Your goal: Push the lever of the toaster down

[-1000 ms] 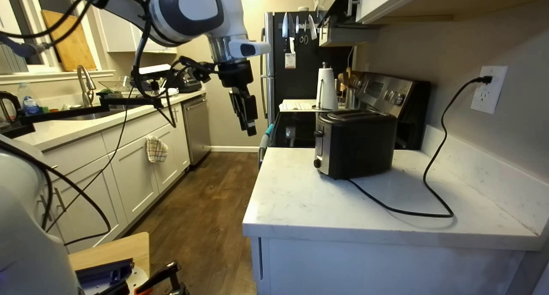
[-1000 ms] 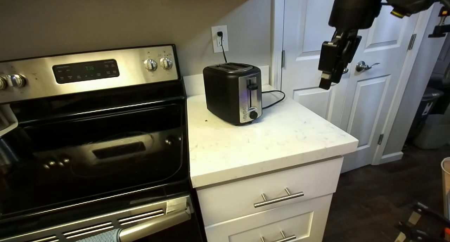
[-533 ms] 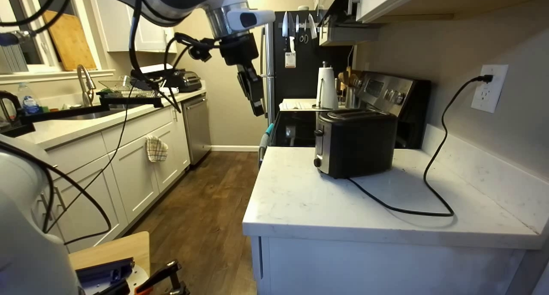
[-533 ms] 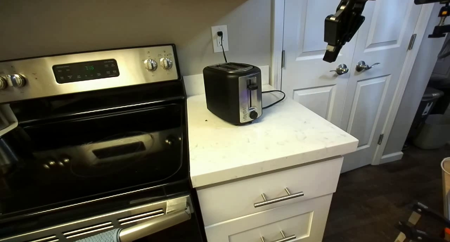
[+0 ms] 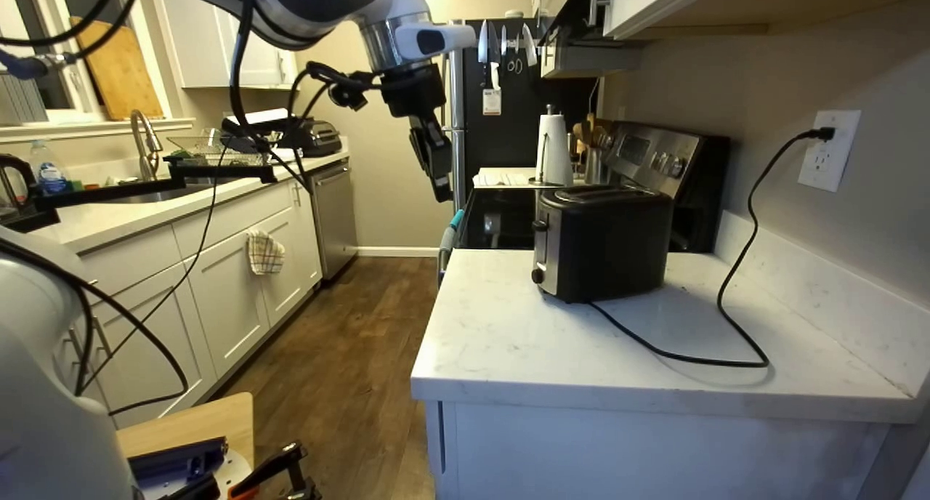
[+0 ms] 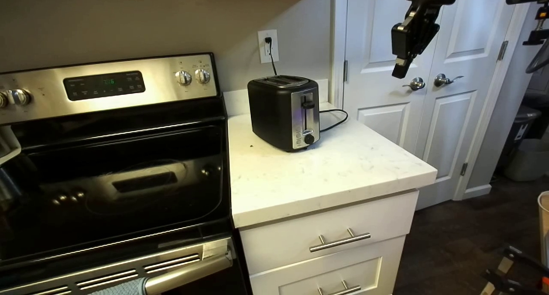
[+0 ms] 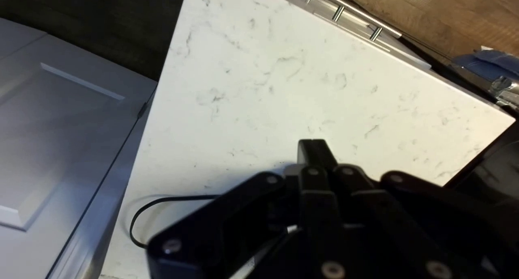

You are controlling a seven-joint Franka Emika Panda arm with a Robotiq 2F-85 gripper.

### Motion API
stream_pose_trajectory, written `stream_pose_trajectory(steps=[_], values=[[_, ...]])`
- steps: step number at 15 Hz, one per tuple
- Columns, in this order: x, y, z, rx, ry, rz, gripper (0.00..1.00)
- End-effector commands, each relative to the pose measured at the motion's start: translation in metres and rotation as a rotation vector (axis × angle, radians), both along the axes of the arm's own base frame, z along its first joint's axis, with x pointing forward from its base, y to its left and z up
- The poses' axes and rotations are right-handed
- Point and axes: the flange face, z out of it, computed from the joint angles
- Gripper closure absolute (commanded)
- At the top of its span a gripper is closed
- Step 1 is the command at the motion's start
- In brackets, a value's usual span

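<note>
Your end effector point(image 7: 312, 144) has its fingertips point(image 7: 319, 147) together: the wrist view shows no gap and nothing held. That suits the job, I'd judge, since a push needs no grip and the joined tips make one firm, narrow point to press with. It hangs well apart from the toaster point(image 6: 279, 115), which stands upright on the counter point(image 6: 343, 170), near the stove point(image 6: 120, 170). In an exterior view you have the stove to the left of the toaster and the end effector to the right, tilted so that its tips point down and left, probably so that they reach the work first.

The lever point(image 6: 308, 105) sits near the top of its slot point(image 6: 305, 122), above the round knob point(image 6: 309, 139), so I take the push as not yet made. The toaster is set toward the far side of the counter, near the wall point(image 6: 300, 50), presumably for the outlet point(image 5: 828, 153) its black cord point(image 7: 178, 198) runs to. Its silvery end face point(image 6: 297, 115) is turned toward the near right, away from that wall, which puts the lever on the end effector's side.

Next you likely need the tips above the lever, then a straight downward press; lean inward and the toaster may slide back. You cannot make out the lever in the wrist view, so line up by both exterior views.
</note>
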Motion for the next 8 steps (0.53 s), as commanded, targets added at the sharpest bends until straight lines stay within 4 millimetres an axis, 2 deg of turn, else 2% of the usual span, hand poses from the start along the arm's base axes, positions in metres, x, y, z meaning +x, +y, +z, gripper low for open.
stream_pose_trajectory(steps=[1, 2, 3, 8], values=[[0.0016, -0.0011, -0.016, 0.007, 0.057, 0.028, 1.0], [-0.0014, 0.0004, -0.0228, 0.02, 0.085, 0.056, 1.0], [0.0013, 0.0008, -0.0128, 0.0, 0.044, 0.013, 0.99], [0.001, 0.0021, -0.0208, 0.002, 0.071, 0.03, 0.99]])
